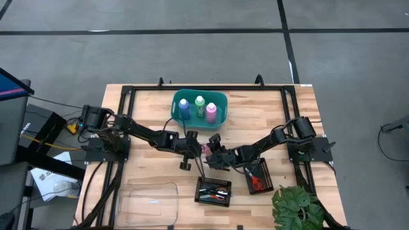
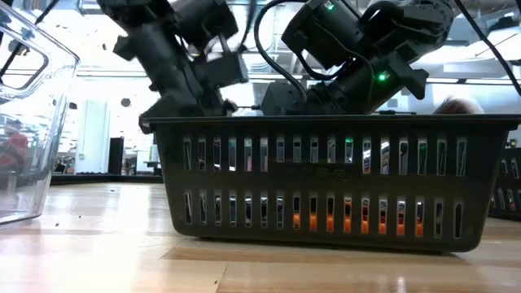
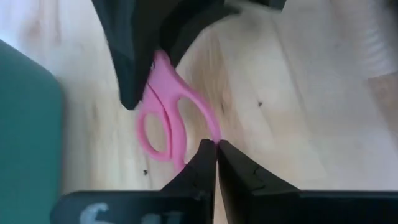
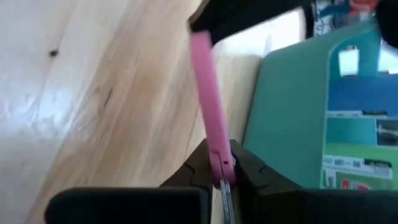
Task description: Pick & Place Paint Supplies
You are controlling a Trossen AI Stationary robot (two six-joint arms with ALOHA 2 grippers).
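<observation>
Scissors, pink-handled (image 1: 206, 148), sit between my two end effectors above the worktop (image 1: 255, 115), just in front of the teal basket (image 1: 220, 99). From the left wrist view I see the left end effector (image 3: 216, 148) pressed together, its tips pinching the edge of one pink handle loop. From the right wrist view the right end effector (image 4: 219, 163) is pinching the same scissors, the pink part running straight out from between its fingers toward the left end effector. Both hold the pair at once. Blue bottle (image 1: 184, 107), green bottle (image 1: 199, 105) and pink bottle (image 1: 211, 112) stand inside the basket. Red-handled scissors (image 1: 257, 183) lie in the mesh tray (image 1: 249, 176) farther in front of the basket, to its right.
</observation>
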